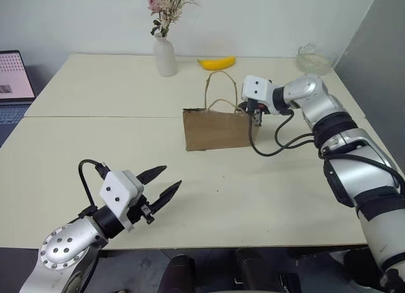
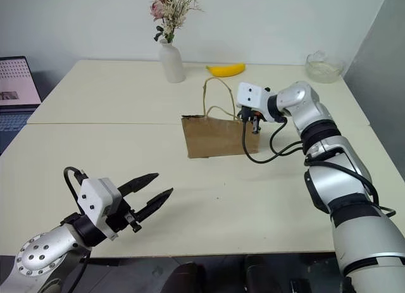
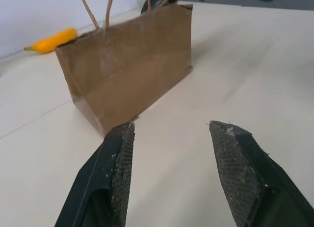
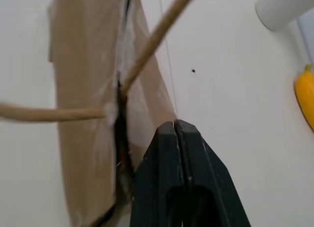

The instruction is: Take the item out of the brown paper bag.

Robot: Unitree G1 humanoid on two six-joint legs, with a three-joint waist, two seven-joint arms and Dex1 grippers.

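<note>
Brown paper bag [image 1: 217, 129] is standing upright mid-table, its twine handles [image 1: 218, 90] rising above the top edge. The right gripper [image 4: 175, 125] is hovering at the bag's right upper corner, fingers pressed together on nothing. The left gripper [image 1: 166, 183] is waiting near the table's front edge, well apart from the bag, fingers spread and empty. A banana [image 1: 216, 63] is lying behind, beside a white vase [image 1: 166, 56].

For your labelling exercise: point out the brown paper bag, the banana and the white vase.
brown paper bag [image 1: 215, 130], left eye view, middle of its front face.
banana [image 1: 217, 63], left eye view, middle of its curve.
white vase [image 1: 166, 57], left eye view, its body.
</note>
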